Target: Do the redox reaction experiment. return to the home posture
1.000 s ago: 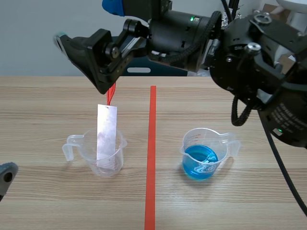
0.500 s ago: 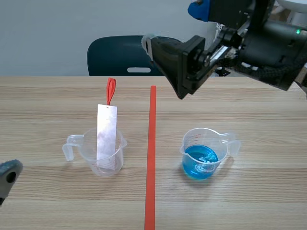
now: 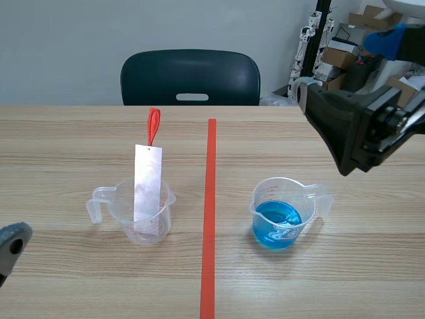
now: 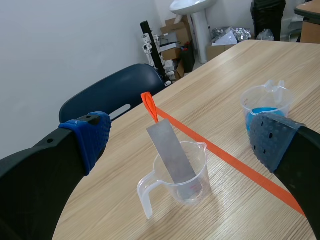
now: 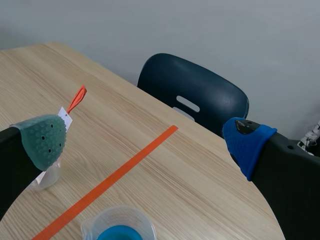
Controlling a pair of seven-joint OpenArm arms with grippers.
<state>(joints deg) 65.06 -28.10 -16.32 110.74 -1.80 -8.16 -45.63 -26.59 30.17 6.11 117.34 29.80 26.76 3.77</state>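
Where the task stands: the experiment itself looks done, since nothing grips the strip; I judge only the retreat to home posture is left.
table (image 3: 66,133): pale wood, split by an orange-red tape line (image 3: 210,219); a dark chair (image 3: 190,76) stands beyond its far edge.
right gripper (image 5: 145,142): raised over the table's right side, fingers spread wide, holding nothing.
left gripper (image 4: 182,140): low at the near left corner, fingers likewise spread and empty.
blue cup (image 3: 282,212): a clear measuring cup of blue liquid, right of the tape, beneath the right gripper and a little toward the tape.
strip cup (image 3: 159,222): a clear measuring cup left of the tape, ahead of the left gripper, which is the nearer arm.
metal strip (image 3: 147,179): stands in the strip cup, long axis almost upright, leaning on the rim.
red tag (image 3: 153,127): at the strip's top end.
what the retreat turns on: the tall strip lies across the tape, well apart from the right gripper; only the blue cup sits under that arm.
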